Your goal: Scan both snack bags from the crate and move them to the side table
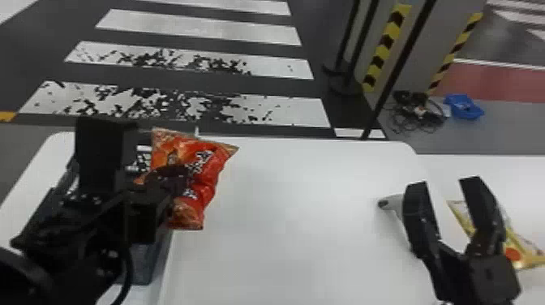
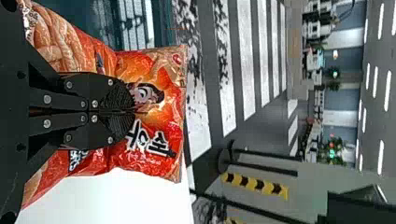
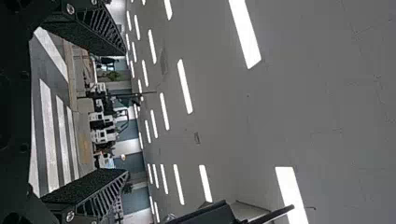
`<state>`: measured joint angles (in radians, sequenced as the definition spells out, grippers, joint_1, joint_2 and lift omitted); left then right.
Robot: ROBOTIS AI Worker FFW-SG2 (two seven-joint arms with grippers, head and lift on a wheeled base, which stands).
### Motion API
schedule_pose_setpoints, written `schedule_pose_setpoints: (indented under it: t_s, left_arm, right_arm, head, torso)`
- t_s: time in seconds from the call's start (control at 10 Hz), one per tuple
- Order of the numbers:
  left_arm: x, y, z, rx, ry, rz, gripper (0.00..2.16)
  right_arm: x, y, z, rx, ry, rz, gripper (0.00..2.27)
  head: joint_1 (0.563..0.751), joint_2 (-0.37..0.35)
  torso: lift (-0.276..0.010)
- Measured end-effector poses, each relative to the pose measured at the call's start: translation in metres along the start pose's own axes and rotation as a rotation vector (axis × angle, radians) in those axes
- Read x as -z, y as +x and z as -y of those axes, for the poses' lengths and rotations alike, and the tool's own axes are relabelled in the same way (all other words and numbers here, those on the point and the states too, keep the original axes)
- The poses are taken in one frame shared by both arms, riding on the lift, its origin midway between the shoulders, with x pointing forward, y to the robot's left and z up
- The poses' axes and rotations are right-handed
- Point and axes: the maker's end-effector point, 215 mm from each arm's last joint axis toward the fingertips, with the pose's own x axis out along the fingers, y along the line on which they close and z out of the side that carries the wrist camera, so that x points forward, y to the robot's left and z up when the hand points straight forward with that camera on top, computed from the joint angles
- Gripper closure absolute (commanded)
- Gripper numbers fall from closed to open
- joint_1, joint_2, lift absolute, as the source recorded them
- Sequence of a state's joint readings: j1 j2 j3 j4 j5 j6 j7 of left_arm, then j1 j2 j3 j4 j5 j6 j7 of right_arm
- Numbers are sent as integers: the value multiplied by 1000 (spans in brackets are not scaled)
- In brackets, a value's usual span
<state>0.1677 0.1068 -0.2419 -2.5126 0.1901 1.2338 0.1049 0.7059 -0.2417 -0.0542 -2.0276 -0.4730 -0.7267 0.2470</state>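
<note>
My left gripper (image 1: 172, 176) is shut on the red snack bag (image 1: 207, 162), held up above the right side of the grey crate (image 1: 144, 259). The left arm covers much of that crate. In the left wrist view, the left gripper (image 2: 133, 111) has its fingers together, pinching the red bag (image 2: 163, 130). Over the white table's right part is my right gripper (image 1: 446, 188), open and holding nothing; in the right wrist view the right gripper (image 3: 127, 112) has a wide gap. A pale scanner (image 1: 394, 201) is partly hidden behind its finger. The yellow snack bag (image 1: 527, 253) lies on the side table.
The white main table (image 1: 284, 219) spans the middle, and the white side table (image 1: 503, 170) adjoins it on the right. Beyond them are black posts (image 1: 357, 44), a pillar with striped edges, and cables with a blue item (image 1: 464, 106) on the floor.
</note>
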Motion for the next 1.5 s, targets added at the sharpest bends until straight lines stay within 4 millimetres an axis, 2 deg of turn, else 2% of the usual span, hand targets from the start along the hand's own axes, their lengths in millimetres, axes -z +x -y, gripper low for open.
schedule_pose_setpoints:
  t_s: [0.2, 0.4, 0.5, 0.7, 1.0, 1.2, 1.3, 1.4, 1.5]
  left_arm:
    - [-1, 23, 65, 148, 9, -12, 1970]
    - [2, 51, 123, 274, 28, -40, 1970]
    - [7, 64, 149, 331, 36, -55, 1970]
    - [28, 84, 184, 421, 46, -88, 1970]
    - [80, 102, 225, 501, 75, -146, 1970]
    - [111, 114, 233, 509, 92, -180, 1966]
    - [119, 118, 232, 503, 96, -190, 1825]
    - [123, 123, 228, 488, 98, -192, 1470]
    - [122, 128, 224, 466, 96, -174, 1241]
  right_arm:
    - [-6, -1, 5, 6, -17, 0, 103]
    - [-11, -3, 15, 22, -30, 4, 103]
    - [-14, -4, 21, 30, -36, 8, 103]
    - [-18, -2, 30, 46, -46, 14, 103]
    - [-11, 7, 34, 48, -37, -2, 103]
    - [-8, 12, 35, 50, -30, -6, 103]
    - [-6, 13, 37, 51, -29, -7, 103]
    - [-5, 14, 39, 54, -28, -7, 103]
    - [-3, 15, 41, 56, -28, -8, 103]
  head:
    - [695, -332]
    - [695, -350]
    - [695, -350]
    - [695, -350]
    - [695, -350]
    - [695, -350]
    - [695, -350]
    - [695, -350]
    - [695, -350]
  torso:
    - [-95]
    - [-95]
    - [-95]
    - [-95]
    - [-95]
    - [-95]
    - [-95]
    - [-95]
    - [-95]
